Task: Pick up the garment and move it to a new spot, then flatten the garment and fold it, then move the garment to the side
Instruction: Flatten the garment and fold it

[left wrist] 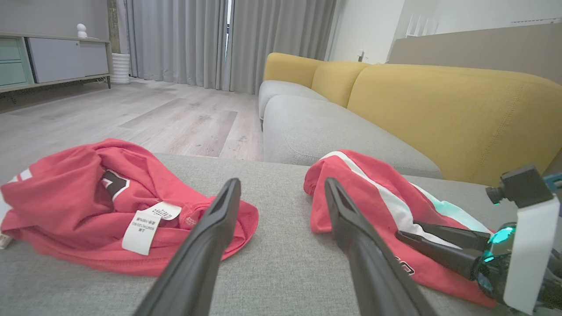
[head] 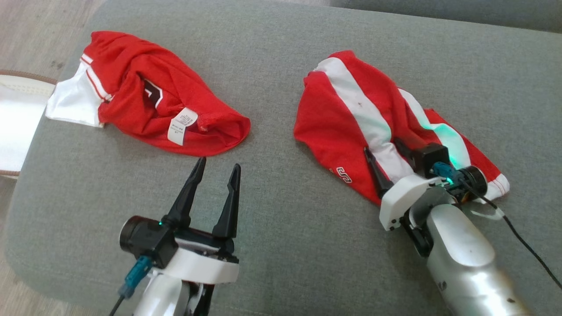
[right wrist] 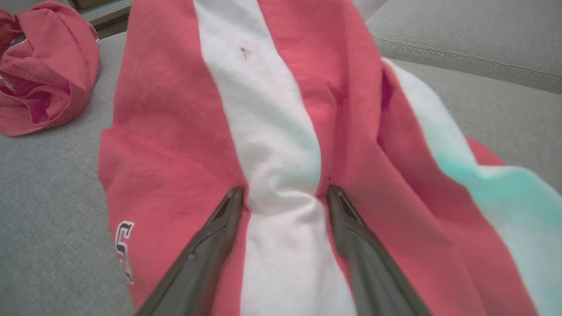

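Two red garments lie on the grey cushion [head: 281, 210]. A red garment with a white stripe [head: 347, 118] [right wrist: 281, 109] [left wrist: 373, 197] is on the right. My right gripper [head: 382, 147] [right wrist: 284, 191] [left wrist: 406, 229] stands open with both tips pressed into this garment, one on each side of the white stripe, and the cloth puckers slightly between them. A crumpled red garment with a white care label [head: 149, 96] [left wrist: 96, 202] [right wrist: 44, 66] lies on the left. My left gripper [head: 219, 163] [left wrist: 281, 181] is open and empty, just short of this garment's near edge.
The cushion's left edge drops to a wood floor [head: 26, 30], where a white rug or mat [head: 17, 114] lies. A grey and yellow sofa [left wrist: 395, 109] stands beyond the cushion. A dark cable [head: 527, 245] trails from my right wrist.
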